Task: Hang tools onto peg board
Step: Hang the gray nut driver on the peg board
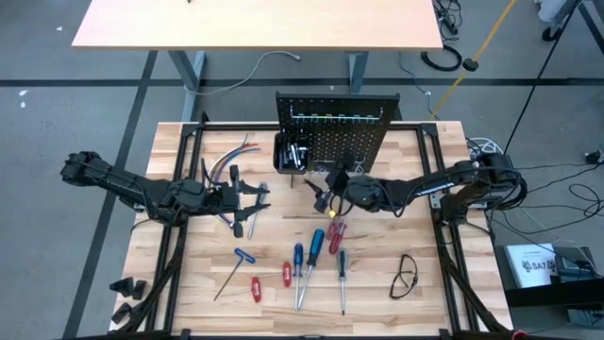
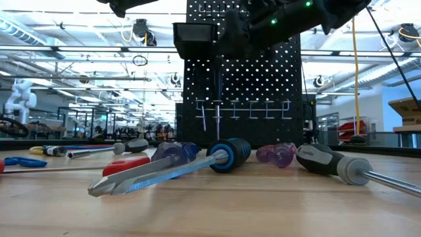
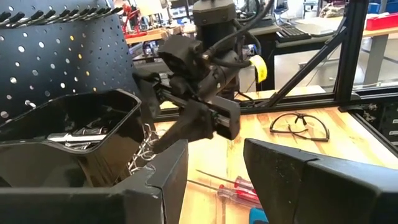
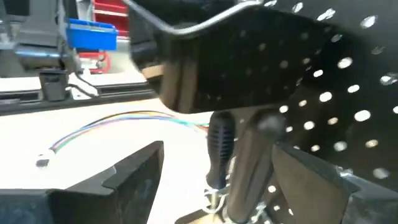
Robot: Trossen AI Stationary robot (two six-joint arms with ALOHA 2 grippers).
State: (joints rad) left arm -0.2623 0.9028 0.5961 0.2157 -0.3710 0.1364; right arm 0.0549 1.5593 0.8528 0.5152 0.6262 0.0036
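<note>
Step in hand: we judge this to be a placement at the peg board [image 1: 338, 127]; the right gripper [image 1: 323, 194] sits just in front of the board's lower edge, beside the small black bin [image 1: 289, 154].
Right fingers: we see them spread wide in the right wrist view, with a dark-handled tool [image 4: 219, 149] standing between them close under the bin and the perforated panel; whether it is hung, resting or only leaning, we cannot tell.
Left gripper [image 1: 253, 196]: it hovers over the worktop [image 1: 189, 274] to the left of the board, its fingers parted and nothing between them as far as the left wrist view shows.
Bin contents: a few silvery pieces lie inside, seen from the left wrist.
Tools left: several screwdrivers [image 1: 314, 249] with blue, red and black handles lie flat on the worktop in front of the board, well apart from its hooks; a T-shaped tool [image 1: 232, 269] lies to their left.
Other things: a bundle of coloured wires [image 1: 229, 159] and a pair of safety glasses [image 1: 406, 275] lie on the worktop.
Progress: we judge most of the task still ahead.
Next move: we think the right arm must back off cleanly without knocking the standing tool, then go to a screwdriver on the worktop.
</note>
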